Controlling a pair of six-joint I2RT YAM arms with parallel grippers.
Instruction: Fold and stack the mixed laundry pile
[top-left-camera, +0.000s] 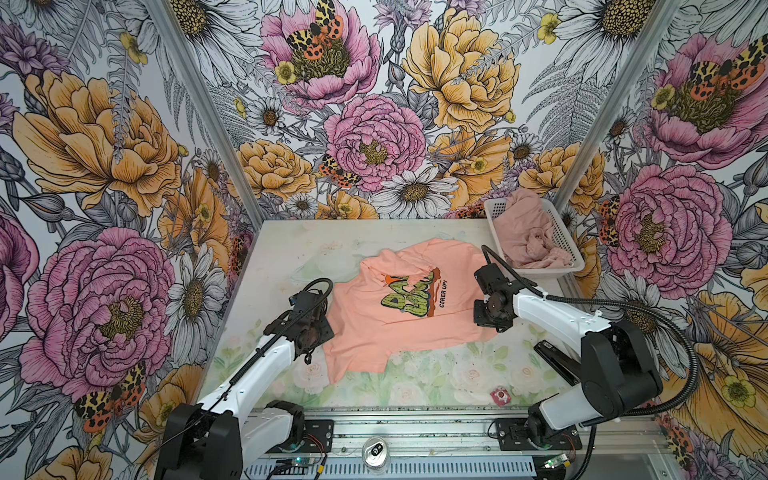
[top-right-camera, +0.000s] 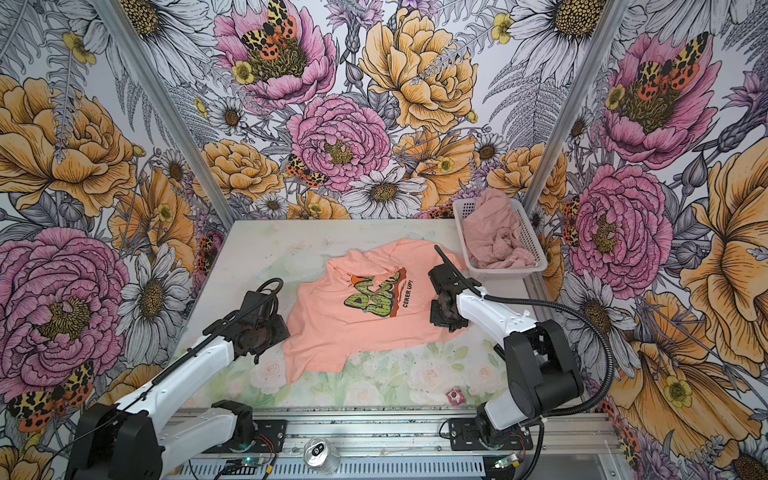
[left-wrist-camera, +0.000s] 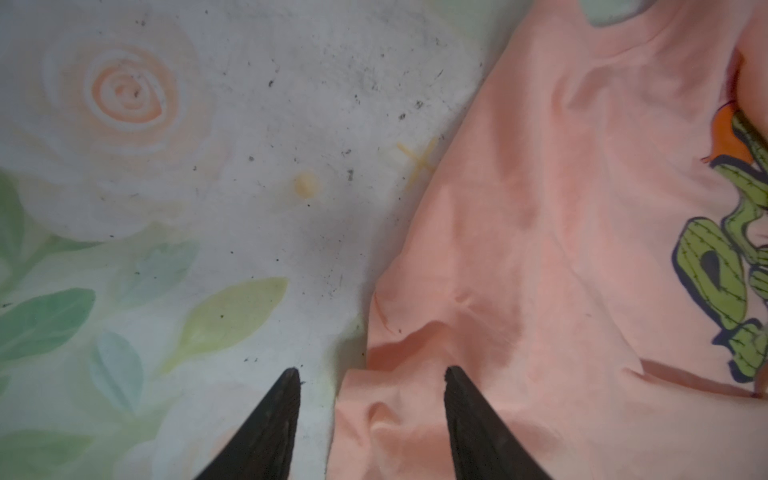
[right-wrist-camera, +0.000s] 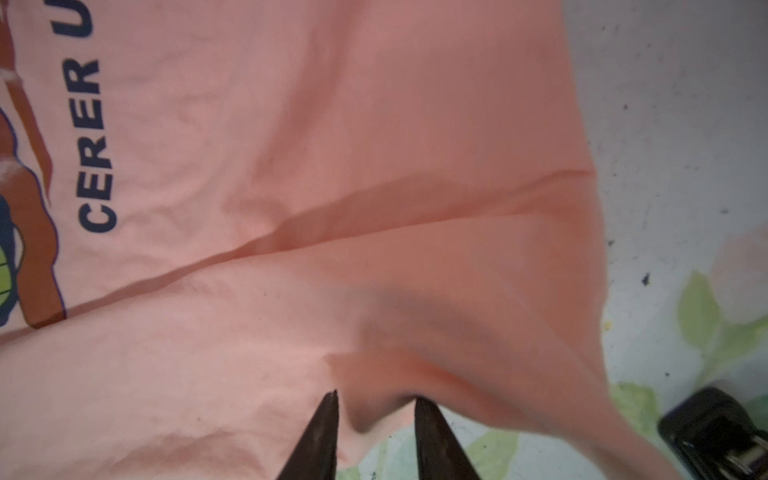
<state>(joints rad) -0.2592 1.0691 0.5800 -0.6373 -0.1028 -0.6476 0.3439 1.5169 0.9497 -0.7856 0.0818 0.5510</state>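
The peach-orange T-shirt lies spread and wrinkled on the table in both top views, its green-brown graphic facing up. My left gripper is open at the shirt's left edge. One finger is over the bare table, the other over the cloth, and a small fold lies between them. My right gripper sits at the shirt's right edge, open around a raised fold of the cloth. The dusty-pink garment lies crumpled in the white basket.
The basket stands at the back right corner of the floral table. A black clip-like object lies near the right arm's base. A small red wrapper sits near the front edge. A drinks can rests on the front rail.
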